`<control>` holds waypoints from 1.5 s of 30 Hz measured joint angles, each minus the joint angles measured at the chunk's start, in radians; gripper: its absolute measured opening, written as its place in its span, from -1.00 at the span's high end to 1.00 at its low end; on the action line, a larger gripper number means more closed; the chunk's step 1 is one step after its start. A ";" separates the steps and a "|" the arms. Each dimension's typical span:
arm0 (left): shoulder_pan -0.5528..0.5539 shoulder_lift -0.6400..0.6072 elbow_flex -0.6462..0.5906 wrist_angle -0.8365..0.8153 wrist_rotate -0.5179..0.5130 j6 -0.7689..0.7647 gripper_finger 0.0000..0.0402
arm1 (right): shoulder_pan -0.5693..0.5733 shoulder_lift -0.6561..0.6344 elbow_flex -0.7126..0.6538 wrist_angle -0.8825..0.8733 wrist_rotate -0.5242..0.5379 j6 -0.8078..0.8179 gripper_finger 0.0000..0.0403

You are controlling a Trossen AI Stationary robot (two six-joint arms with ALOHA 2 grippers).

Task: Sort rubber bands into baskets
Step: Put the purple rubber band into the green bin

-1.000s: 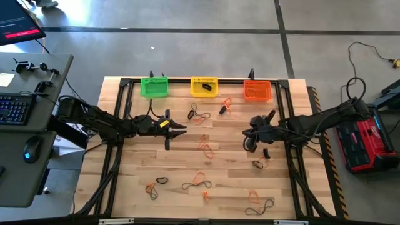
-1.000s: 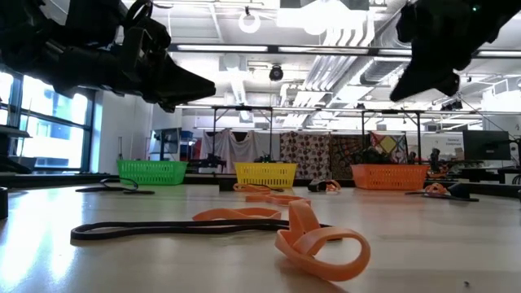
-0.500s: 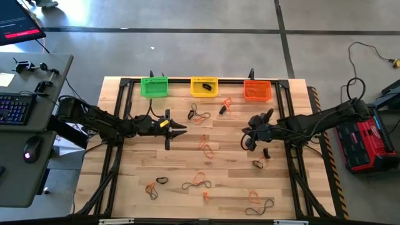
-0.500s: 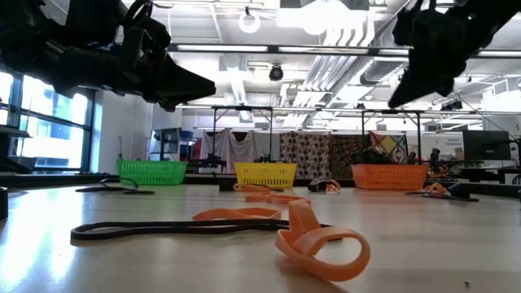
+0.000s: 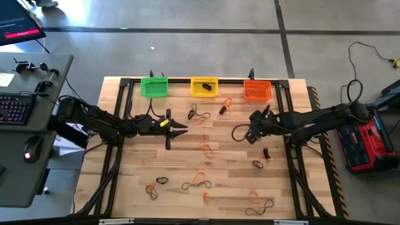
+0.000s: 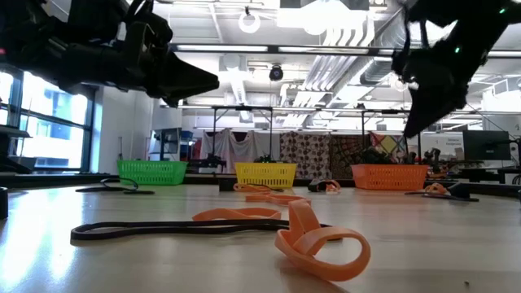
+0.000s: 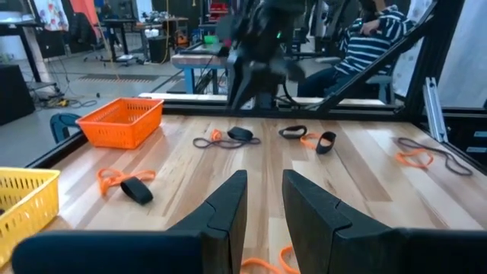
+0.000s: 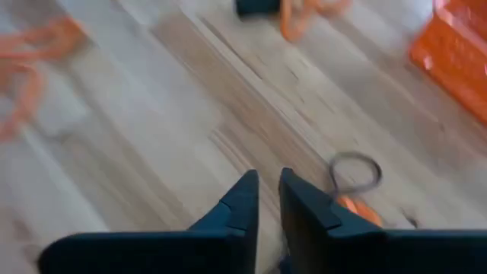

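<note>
Rubber bands [image 5: 201,118]: orange and dark loops scattered across the desk [image 5: 187,162]; probably light, floppy (pinch one strand). Left gripper [image 5: 180,129] hovers mid-desk, jaws narrow, empty. Right gripper [image 5: 249,134] near orange basket [image 5: 257,90], jaws narrow; load unclear.

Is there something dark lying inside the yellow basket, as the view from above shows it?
Yes, in the high view a small dark rubber band lies inside the yellow basket, against its yellow floor.
</note>
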 joint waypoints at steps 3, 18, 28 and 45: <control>0.000 0.000 0.002 0.000 0.000 0.007 0.61 | -0.052 0.060 0.000 -0.005 -0.022 0.026 0.61; 0.000 0.000 0.002 -0.026 0.001 0.006 0.61 | -0.207 0.309 0.000 -0.029 -0.171 0.035 0.47; 0.000 0.000 0.002 -0.027 0.001 0.005 0.61 | -0.210 0.375 0.000 -0.028 -0.202 0.035 0.47; 0.000 0.000 0.002 -0.026 -0.006 -0.020 0.61 | -0.209 0.389 0.009 -0.010 -0.224 -0.075 0.93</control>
